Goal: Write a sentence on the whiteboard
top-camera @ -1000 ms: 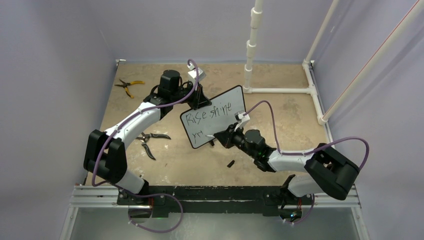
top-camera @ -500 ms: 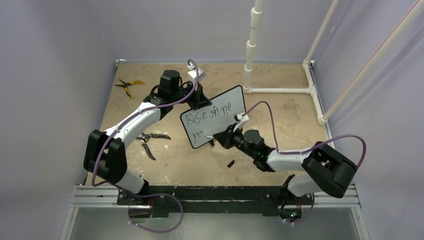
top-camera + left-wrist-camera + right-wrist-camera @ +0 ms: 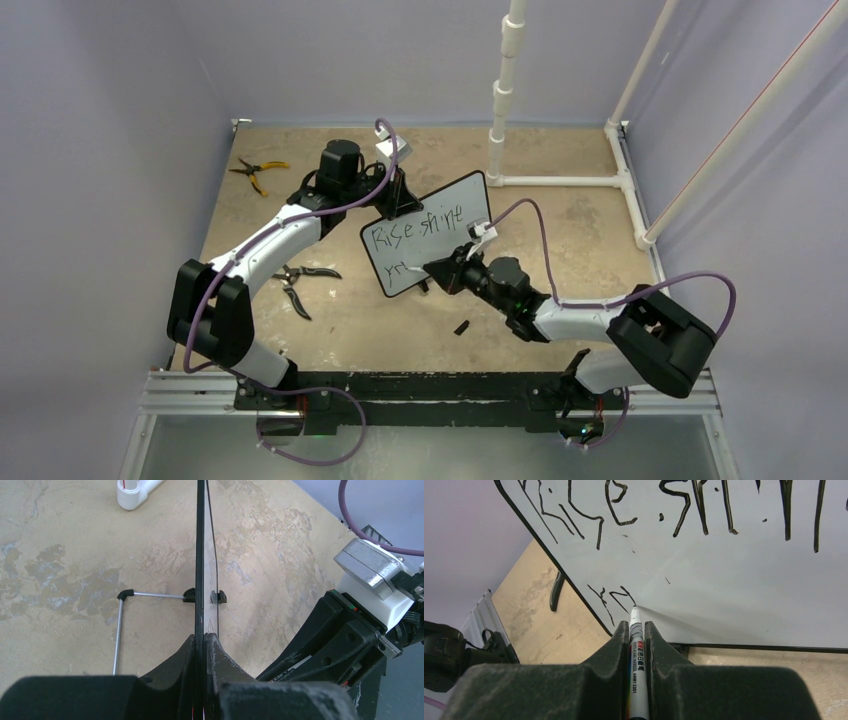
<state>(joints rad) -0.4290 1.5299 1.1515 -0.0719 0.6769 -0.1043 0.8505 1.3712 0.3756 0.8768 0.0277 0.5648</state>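
The whiteboard (image 3: 430, 235) stands tilted on the table, edge-on in the left wrist view (image 3: 201, 555). My left gripper (image 3: 397, 200) is shut on its top edge, fingers (image 3: 220, 655) clamped on the frame. The sentence (image 3: 415, 226) reads "Rise shine" on the top line, with a few strokes started below (image 3: 611, 597). My right gripper (image 3: 445, 272) is shut on a white marker (image 3: 636, 650); its tip touches the board at the end of the lower strokes.
Yellow-handled pliers (image 3: 255, 172) lie at the far left. Black-handled pliers (image 3: 300, 280) lie left of the board. A small black marker cap (image 3: 462, 327) lies near the right arm. A white pipe frame (image 3: 560, 181) stands at the back right.
The right gripper shifted slightly, moving the marker tip along the lower line; the strokes there have grown a little. The left arm and board have not moved.
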